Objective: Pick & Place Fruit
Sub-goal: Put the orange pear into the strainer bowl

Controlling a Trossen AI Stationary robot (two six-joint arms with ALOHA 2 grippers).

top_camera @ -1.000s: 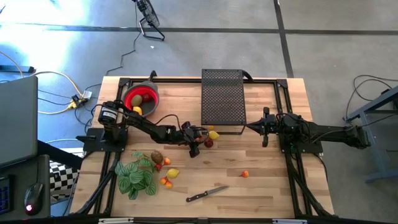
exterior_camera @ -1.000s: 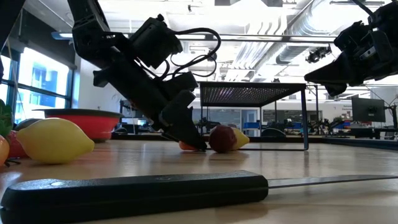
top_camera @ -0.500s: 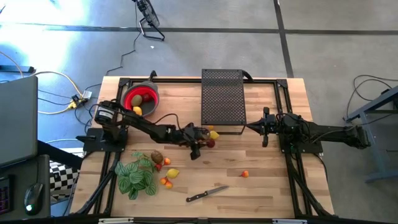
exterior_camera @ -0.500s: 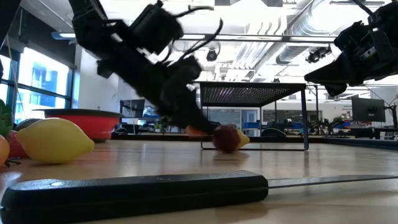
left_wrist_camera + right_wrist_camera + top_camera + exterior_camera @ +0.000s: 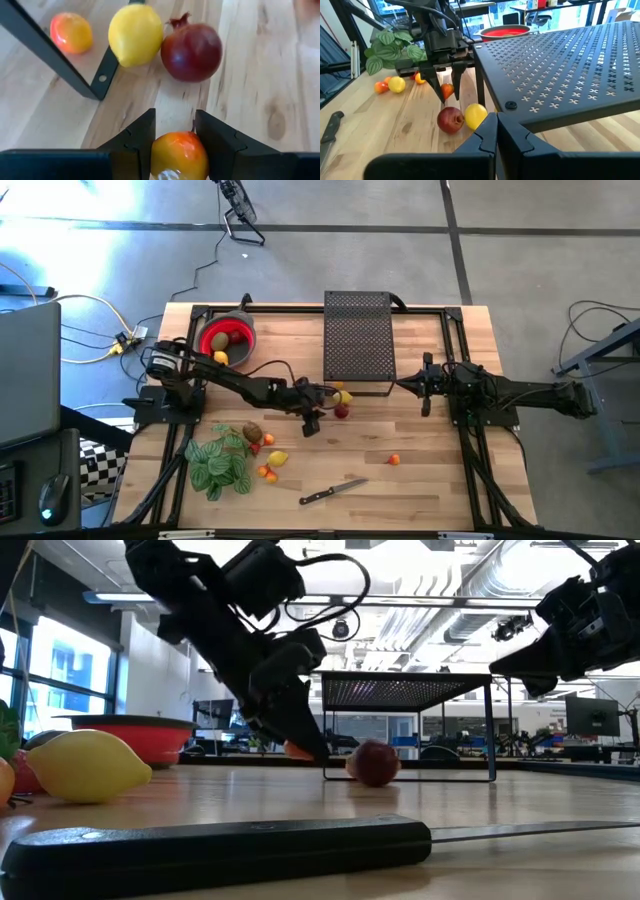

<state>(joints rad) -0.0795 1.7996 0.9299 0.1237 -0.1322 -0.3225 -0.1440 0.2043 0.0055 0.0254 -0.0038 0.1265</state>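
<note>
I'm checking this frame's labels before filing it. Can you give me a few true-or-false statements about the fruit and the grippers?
1. The left gripper holds a small orange fruit between its fingers. True.
2. The dark red fruit lies in the red bowl. False: it lies on the table beside a yellow lemon.
3. The right gripper is shut and holds nothing. True.
4. The knife lies on the black mesh rack. False: it lies on the table, near the front edge.
5. A lemon lies in the bowl. True.
</note>
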